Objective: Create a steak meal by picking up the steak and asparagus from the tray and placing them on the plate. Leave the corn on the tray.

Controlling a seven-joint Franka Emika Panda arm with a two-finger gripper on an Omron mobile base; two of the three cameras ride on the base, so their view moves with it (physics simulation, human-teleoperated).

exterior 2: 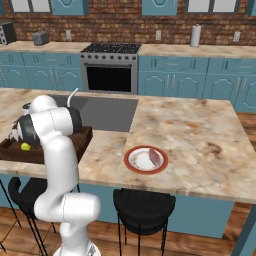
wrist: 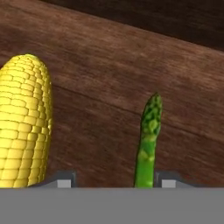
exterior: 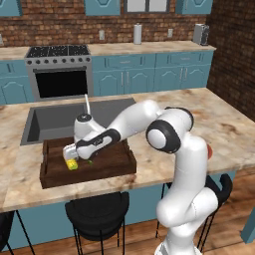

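Note:
My gripper (wrist: 116,180) is open and low inside the dark brown tray (exterior: 107,167). The thin green asparagus (wrist: 148,140) lies between its fingertips, nearer the right fingertip (wrist: 168,180), and I cannot tell whether it touches it. The yellow corn (wrist: 24,122) lies just outside the left fingertip (wrist: 64,180). In the left base view the gripper (exterior: 74,157) hovers over the corn (exterior: 72,164), with a bit of the asparagus (exterior: 90,161) beside it. The steak (exterior 2: 156,158) rests on the white, red-rimmed plate (exterior 2: 135,161) on the counter to the right of the tray (exterior 2: 82,137).
The grey sink basin (exterior: 55,122) lies right behind the tray. Black stools (exterior 2: 144,205) stand under the counter's front edge. The stove (exterior 2: 111,67) and cabinets line the far wall. Open marble counter (exterior 2: 195,135) stretches beyond the plate.

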